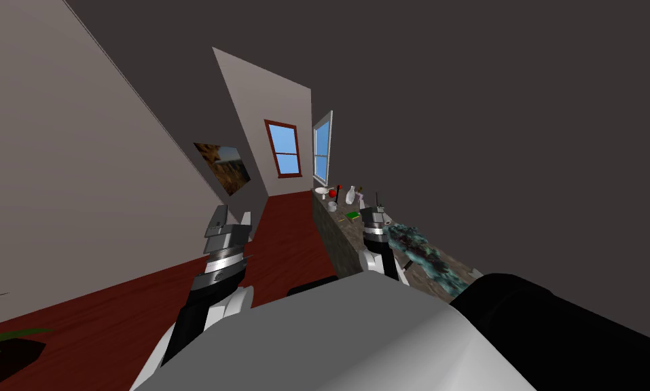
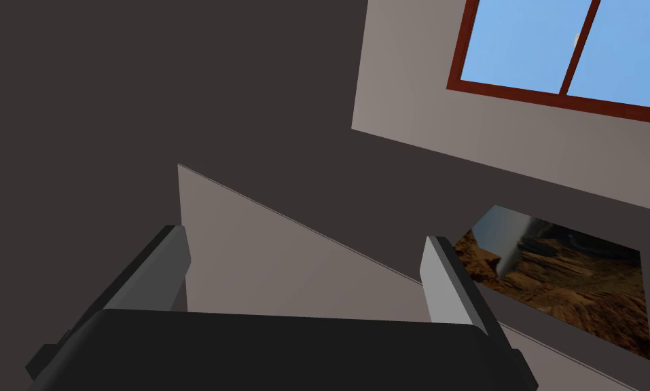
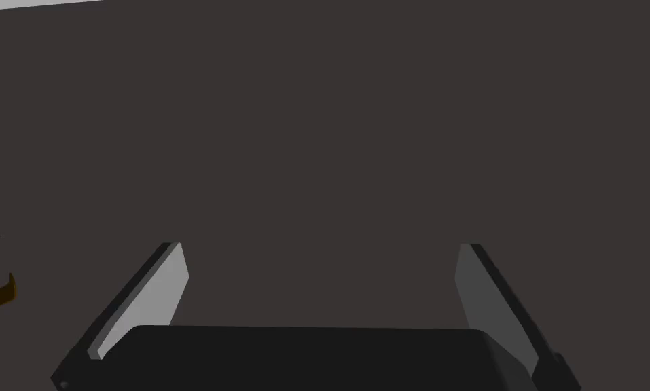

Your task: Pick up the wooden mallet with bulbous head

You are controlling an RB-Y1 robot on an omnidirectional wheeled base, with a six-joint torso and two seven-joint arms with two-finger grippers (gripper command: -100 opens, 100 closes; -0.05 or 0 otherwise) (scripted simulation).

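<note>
R claw (image 3: 320,247) open, by counter (image 1: 337,241), mallet indistinct

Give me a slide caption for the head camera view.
Left gripper and right gripper open, raised near a long cluttered counter running toward a white-framed window.

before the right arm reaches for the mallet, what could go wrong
Small things crowd the counter's far end; reaching in could tip the white bottle. Which one is the mallet is too small to tell. The right gripper, open, faces a dark wall, so its camera gives no close view.
</note>
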